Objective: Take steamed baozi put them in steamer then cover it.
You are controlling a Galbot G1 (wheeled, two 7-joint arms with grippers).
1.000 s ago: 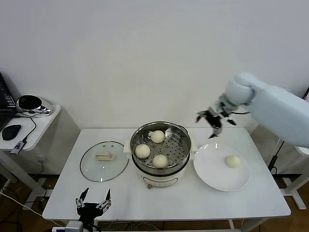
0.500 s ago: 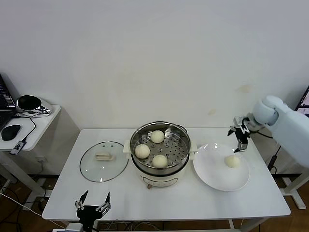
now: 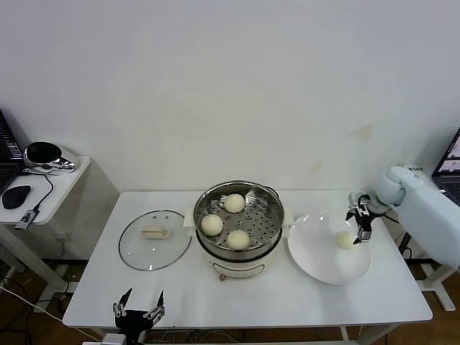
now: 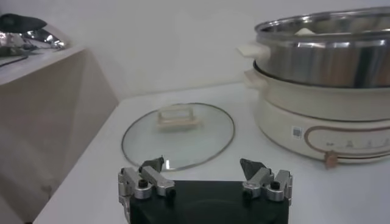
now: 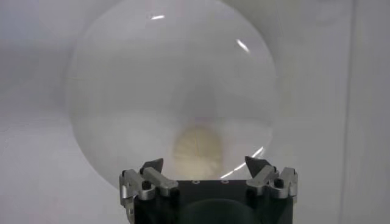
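Observation:
The steel steamer [image 3: 267,195] stands mid-table on its white base and holds three baozi [image 3: 211,224] [image 3: 234,203] [image 3: 238,239] on the perforated tray. One more baozi [image 3: 346,241] [image 5: 198,150] lies on the white plate [image 3: 316,255]. My right gripper [image 3: 360,223] [image 5: 205,164] hangs open just above and behind that bun, its jaws wide on either side of it in the right wrist view. The glass cover [image 3: 155,239] [image 4: 178,133] lies flat on the table to the steamer's left. My left gripper [image 3: 137,307] [image 4: 204,164] waits open at the table's front edge.
A side desk [image 3: 43,188] with a mouse and headset stands at the left. The wall runs close behind the table. Bare tabletop [image 3: 244,298] stretches in front of the steamer and plate.
The right arm has swung from above the steamer's right rim over to the plate and come down, open, toward the bun there. The left gripper has sunk slightly.

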